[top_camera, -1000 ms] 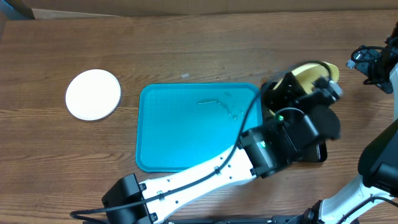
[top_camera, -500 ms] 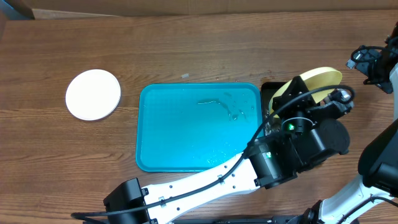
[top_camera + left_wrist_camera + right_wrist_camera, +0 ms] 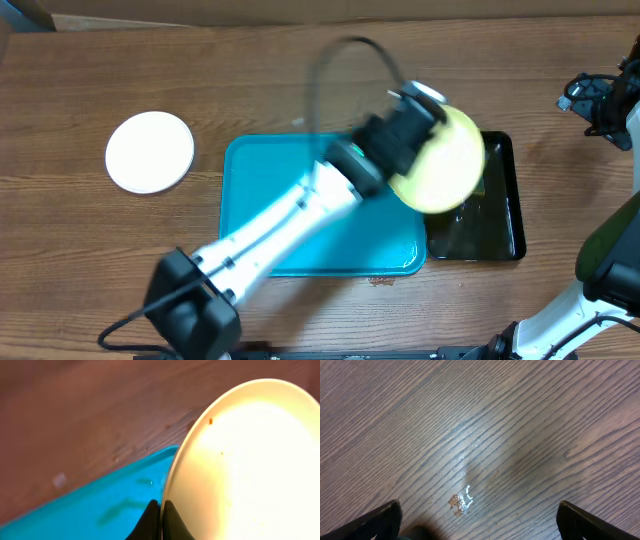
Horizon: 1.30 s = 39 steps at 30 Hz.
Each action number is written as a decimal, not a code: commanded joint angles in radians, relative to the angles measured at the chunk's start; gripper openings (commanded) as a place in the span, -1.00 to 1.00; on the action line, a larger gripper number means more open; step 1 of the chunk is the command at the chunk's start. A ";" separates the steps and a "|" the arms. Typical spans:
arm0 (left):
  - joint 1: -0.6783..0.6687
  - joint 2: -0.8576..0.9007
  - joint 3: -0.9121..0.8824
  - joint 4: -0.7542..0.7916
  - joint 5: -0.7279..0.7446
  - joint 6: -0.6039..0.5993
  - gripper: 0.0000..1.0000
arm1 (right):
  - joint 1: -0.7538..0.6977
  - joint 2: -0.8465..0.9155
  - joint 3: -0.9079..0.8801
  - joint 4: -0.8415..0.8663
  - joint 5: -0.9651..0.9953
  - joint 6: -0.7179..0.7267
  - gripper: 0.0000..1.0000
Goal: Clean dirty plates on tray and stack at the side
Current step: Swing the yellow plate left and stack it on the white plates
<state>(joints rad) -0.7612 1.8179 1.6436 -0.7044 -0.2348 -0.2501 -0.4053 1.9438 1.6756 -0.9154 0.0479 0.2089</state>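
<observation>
My left gripper (image 3: 161, 512) is shut on the rim of a pale yellow-green plate (image 3: 245, 465), which has small orange specks near its edge. From overhead this plate (image 3: 445, 165) hangs in the air over the gap between the turquoise tray (image 3: 290, 220) and a black tray (image 3: 495, 225), with the left gripper (image 3: 412, 140) at its left rim. A white plate (image 3: 150, 151) lies flat on the table at the far left. My right gripper (image 3: 480, 527) stands open over bare wood, holding nothing.
The turquoise tray carries only wet streaks (image 3: 360, 172). The narrow black tray sits against its right side. A small wet crumb (image 3: 461, 502) lies on the wood under the right gripper. The right arm (image 3: 605, 100) stays at the table's far right edge.
The left arm has swung down and to the left, carrying the yellow-green plate away from the black tray's far end. The plate has turned from edge-on to face up. The right arm is still.
</observation>
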 commanded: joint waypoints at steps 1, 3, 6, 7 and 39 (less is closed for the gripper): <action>0.196 0.002 0.014 -0.032 0.379 -0.159 -0.91 | 0.002 -0.018 0.018 0.006 -0.008 0.000 1.00; 0.322 0.002 0.014 -0.064 0.479 -0.159 -0.92 | 0.002 -0.018 0.018 0.006 -0.008 0.000 1.00; 0.518 0.002 0.014 -0.126 0.551 -0.159 -0.91 | 0.002 -0.018 0.018 0.006 -0.008 0.000 1.00; 0.585 0.002 0.014 -0.151 0.550 -0.159 -0.92 | 0.002 -0.018 0.018 0.006 -0.008 0.000 1.00; 1.311 0.280 0.026 -0.182 0.369 -0.105 0.07 | 0.002 -0.018 0.018 0.006 -0.008 0.000 1.00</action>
<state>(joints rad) 0.5514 2.0987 1.6436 -0.8871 0.0872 -0.3832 -0.4049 1.9442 1.6756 -0.9157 0.0475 0.2089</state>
